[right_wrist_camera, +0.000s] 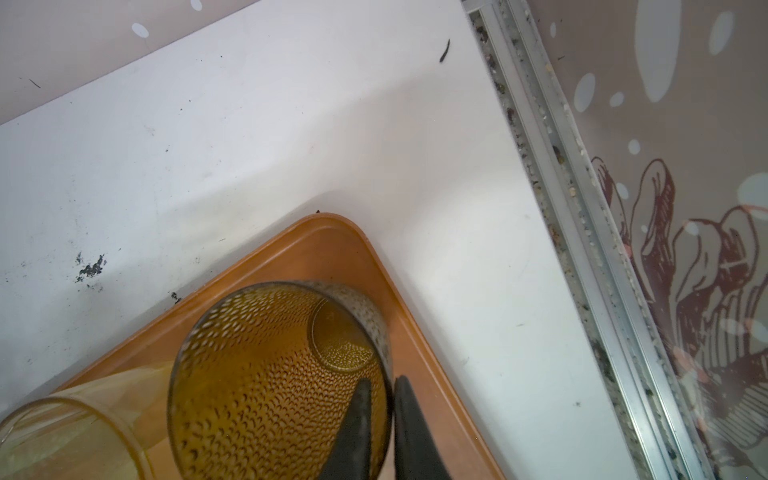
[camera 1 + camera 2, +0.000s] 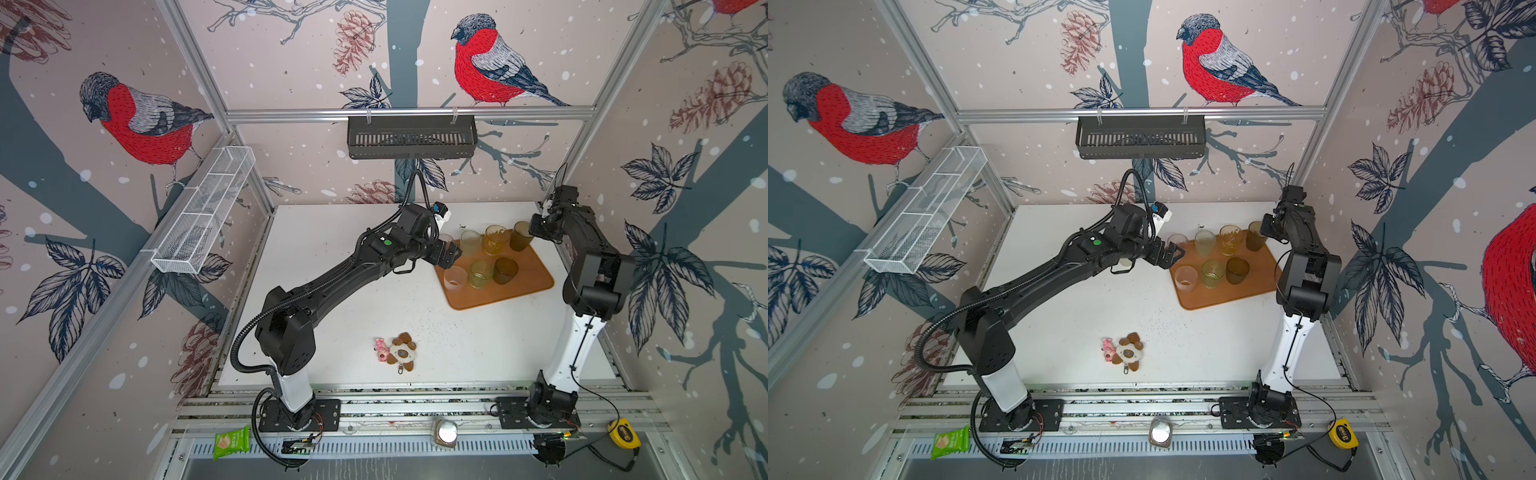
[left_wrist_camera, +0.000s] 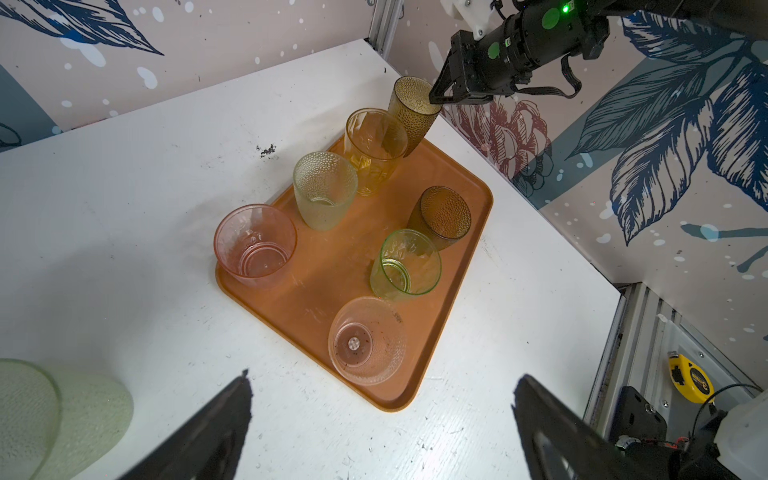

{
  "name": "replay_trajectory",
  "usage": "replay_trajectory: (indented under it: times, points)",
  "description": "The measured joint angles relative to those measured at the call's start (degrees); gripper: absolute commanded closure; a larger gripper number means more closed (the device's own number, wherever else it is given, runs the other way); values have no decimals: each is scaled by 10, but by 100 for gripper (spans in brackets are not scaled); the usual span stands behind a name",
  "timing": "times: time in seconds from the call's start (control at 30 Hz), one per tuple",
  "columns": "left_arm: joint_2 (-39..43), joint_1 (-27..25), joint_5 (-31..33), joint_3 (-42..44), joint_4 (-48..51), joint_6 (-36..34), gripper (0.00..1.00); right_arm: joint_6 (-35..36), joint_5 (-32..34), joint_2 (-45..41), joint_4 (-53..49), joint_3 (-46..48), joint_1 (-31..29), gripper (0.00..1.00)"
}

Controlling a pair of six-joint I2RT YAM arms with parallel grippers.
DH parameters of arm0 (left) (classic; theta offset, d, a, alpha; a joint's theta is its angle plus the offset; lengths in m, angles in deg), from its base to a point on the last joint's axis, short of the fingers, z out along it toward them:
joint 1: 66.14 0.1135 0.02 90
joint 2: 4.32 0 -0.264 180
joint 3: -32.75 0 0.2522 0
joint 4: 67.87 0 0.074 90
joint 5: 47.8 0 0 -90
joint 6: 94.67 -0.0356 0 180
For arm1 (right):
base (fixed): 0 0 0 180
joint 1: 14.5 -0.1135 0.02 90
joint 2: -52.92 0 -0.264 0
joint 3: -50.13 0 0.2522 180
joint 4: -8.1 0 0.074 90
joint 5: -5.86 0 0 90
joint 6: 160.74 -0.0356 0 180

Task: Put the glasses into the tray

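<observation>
Several glasses stand upright on the orange-brown tray (image 2: pixel 524 286) at the table's far right. My right gripper (image 1: pixel 380 380) is shut on the rim of the tall brown glass (image 1: pixel 266 374) in the tray's far corner, one finger inside and one outside; both top views show this (image 2: pixel 520 237) (image 2: pixel 1253 236). My left gripper (image 3: pixel 381 376) hangs open and empty above the tray's left edge (image 2: pixel 451 253), partly hiding a pink glass (image 3: pixel 254 241). A pale green frosted glass (image 3: pixel 70 415) sits on the white table outside the tray, under the left arm.
Small plush keyrings (image 2: pixel 397 351) lie near the table's front middle. A black slotted basket (image 2: pixel 411 137) hangs on the back wall and a white wire basket (image 2: pixel 203 212) on the left wall. The right wall rail (image 1: pixel 582 208) runs close beside the tray.
</observation>
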Motion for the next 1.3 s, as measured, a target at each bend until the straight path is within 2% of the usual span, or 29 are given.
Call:
replay_trajectory:
  times: [0.4, 0.8, 1.3]
  points:
    - [0, -1, 0, 0, 0, 0, 2, 0, 0, 0, 0, -2, -1, 79]
    - [2, -2, 0, 0, 0, 0, 2, 0, 0, -5, 0, -9, -9, 69]
    - [4, -2, 2, 0, 0, 0, 2, 5, -1, -10, 4, 3, -8, 69]
